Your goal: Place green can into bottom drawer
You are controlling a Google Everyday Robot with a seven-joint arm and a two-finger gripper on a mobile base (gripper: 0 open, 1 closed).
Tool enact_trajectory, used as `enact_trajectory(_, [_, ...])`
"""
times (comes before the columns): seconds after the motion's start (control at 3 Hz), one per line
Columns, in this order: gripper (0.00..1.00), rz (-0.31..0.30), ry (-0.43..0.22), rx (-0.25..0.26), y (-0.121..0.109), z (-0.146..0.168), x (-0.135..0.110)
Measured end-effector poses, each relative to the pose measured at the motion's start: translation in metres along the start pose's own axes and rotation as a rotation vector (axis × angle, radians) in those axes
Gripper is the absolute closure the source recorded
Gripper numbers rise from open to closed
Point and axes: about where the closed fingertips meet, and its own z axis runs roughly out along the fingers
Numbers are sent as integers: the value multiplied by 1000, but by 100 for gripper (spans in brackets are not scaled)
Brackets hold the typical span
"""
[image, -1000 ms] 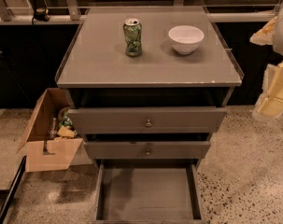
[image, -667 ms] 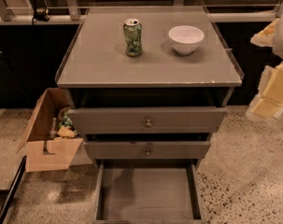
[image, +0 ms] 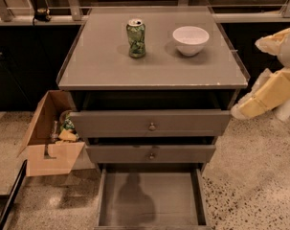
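The green can (image: pixel 136 38) stands upright on the grey cabinet top (image: pixel 101 66), left of the white bowl (image: pixel 190 40). The bottom drawer (image: pixel 151 198) is pulled out at the foot of the cabinet, and its flat grey floor is bare. My gripper (image: pixel 244 108) is at the end of the cream-coloured arm (image: pixel 278 80), which comes in from the right edge. It hangs beside the cabinet's right front corner, higher than the top and well to the right of the can. It holds nothing that I can see.
Two knobbed drawers (image: pixel 151 124) (image: pixel 151 154) sit above the bottom drawer, slightly pulled out. An open cardboard box (image: pixel 51 138) with items in it stands on the speckled floor to the left of the cabinet. A dark wall with a ledge runs behind.
My arm and gripper have moved a little to the left, closer to the cabinet's right side. The can, the bowl and the drawers have not moved.
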Motion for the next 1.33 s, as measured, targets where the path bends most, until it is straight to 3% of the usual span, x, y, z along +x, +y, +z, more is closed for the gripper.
enact_trajectory(0.33, [0, -42, -141, -35, -3, 6, -16])
enact_trajectory(0.67, [0, -203, -244, -106, -6, 14, -36])
enact_trajectory(1.0, [0, -409, -310, -182, -12, 27, -53])
enact_trajectory(1.33, [0, -406, -309, -181, -12, 27, -53])
